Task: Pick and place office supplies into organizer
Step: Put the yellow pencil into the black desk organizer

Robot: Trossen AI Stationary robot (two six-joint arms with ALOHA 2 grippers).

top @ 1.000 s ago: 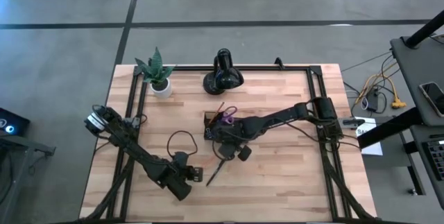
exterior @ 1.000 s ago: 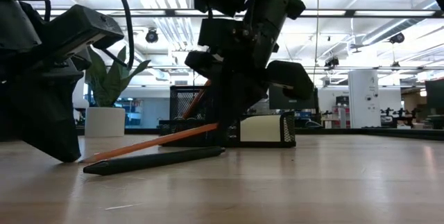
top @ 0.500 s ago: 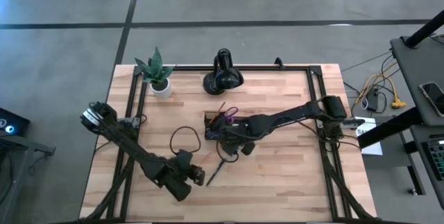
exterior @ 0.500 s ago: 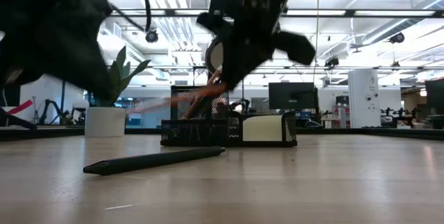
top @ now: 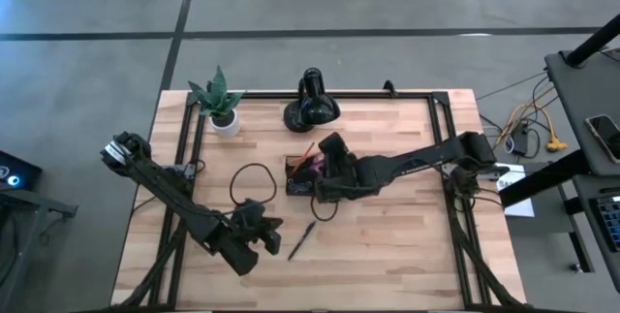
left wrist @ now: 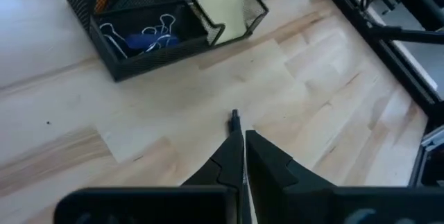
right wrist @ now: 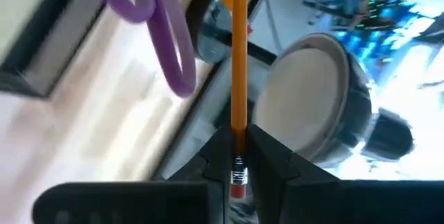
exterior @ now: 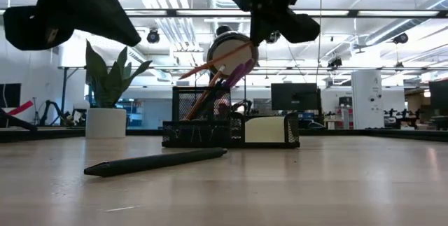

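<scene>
Right gripper (right wrist: 237, 156): I see the jaws clenched on an orange pencil (right wrist: 239, 57), held over the organizer (top: 302, 177) at mid-worktop
Left gripper (left wrist: 244, 156): near left of the worktop (top: 407, 255) — jaws pressed together, holding nothing
Black pen (top: 299, 240): lying loose just right of the left gripper
Organizer contents: purple-handled scissors (right wrist: 156, 26), yellow sticky-note pad (left wrist: 218, 2), clips — all inside

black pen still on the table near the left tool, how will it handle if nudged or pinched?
The black pen looks slim and round, lying flat on smooth wood, so a sideways nudge probably rolls it. It seems rigid and light; the left tool, shut right by its tip, would likely need a low pinch across its barrel.
</scene>
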